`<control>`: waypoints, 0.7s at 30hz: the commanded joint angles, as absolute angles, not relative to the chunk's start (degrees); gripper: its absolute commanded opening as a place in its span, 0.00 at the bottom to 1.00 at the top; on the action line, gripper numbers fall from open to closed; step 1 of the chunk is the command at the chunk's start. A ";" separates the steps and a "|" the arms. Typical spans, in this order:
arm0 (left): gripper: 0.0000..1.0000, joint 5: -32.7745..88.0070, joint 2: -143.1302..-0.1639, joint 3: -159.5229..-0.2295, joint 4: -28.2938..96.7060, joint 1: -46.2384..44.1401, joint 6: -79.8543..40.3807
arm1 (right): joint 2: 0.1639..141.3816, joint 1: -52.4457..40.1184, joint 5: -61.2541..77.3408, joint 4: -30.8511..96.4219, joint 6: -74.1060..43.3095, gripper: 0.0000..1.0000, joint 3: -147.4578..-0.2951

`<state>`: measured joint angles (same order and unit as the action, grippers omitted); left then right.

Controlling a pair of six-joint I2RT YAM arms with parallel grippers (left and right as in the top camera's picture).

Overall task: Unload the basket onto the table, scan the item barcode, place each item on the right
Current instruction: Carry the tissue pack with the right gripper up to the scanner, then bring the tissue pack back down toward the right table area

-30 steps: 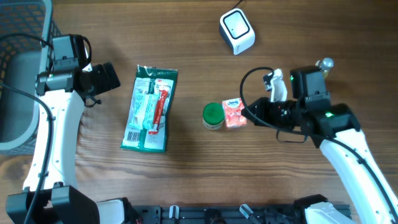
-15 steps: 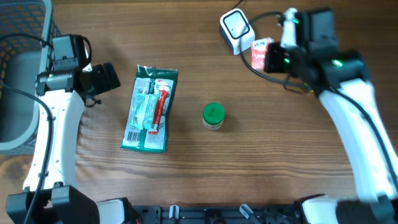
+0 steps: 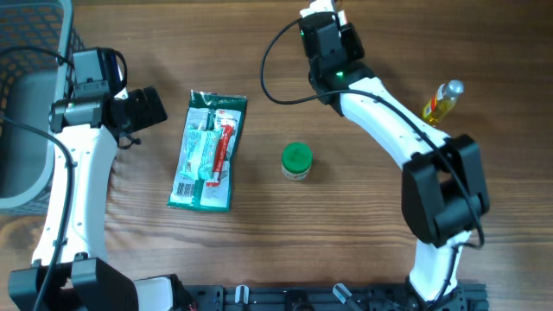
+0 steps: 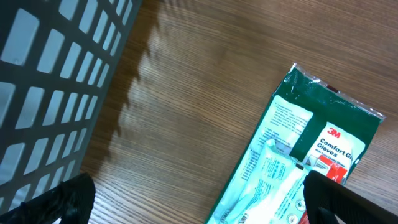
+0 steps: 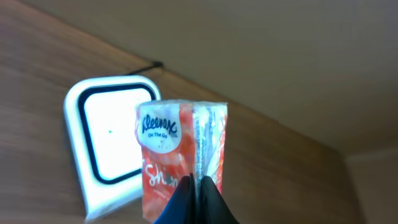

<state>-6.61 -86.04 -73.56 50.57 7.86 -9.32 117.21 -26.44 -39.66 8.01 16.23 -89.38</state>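
The right gripper is seen with its jaws pressed together, clamped on the lower edge of a tissue pack. The pack is held upright by that thin pinch at its bottom seam. Nothing else is touched by the fingers.

The tissue pack is a small soft plastic packet, orange-red with white pattern. A white oval with the blue Kleenex logo is printed near its top. A glossy clear seam runs down its middle. No barcode can be made out on the face that shows.

The pack is held in the air just in front of the scanner, overlapping the scanner's right edge in the right wrist view. The scanner is a white rounded block with a black-bordered window, and a dark cable is seen behind it. From overhead, both pack and scanner are hidden under the right wrist at the far middle of the table.

The left gripper is spread wide, with nothing between its fingers. It is parked over bare wood between the basket and a green gloves packet, touching neither.

A green-lidded jar stands mid-table, apart from the packet. A yellow bottle stands at the right.
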 commanded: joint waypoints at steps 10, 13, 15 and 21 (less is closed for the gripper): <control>1.00 -7.14 -86.26 -73.60 50.41 8.05 -9.85 | 122.26 -25.76 -39.66 0.89 15.99 0.04 -89.89; 1.00 -7.14 -86.26 -73.60 50.41 8.05 -9.85 | 117.97 -25.89 -42.44 1.89 15.90 0.04 -89.89; 1.00 -7.14 -86.26 -73.60 50.41 8.05 -9.85 | 113.06 -26.30 -42.41 5.23 14.52 0.04 -89.91; 1.00 -7.14 -86.24 -73.60 50.41 8.05 -9.85 | 89.71 -25.80 -24.62 37.56 -9.82 0.04 -89.91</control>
<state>-6.66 -86.04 -73.56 50.43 7.86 -9.32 101.91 -26.09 -36.75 27.88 5.63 -89.47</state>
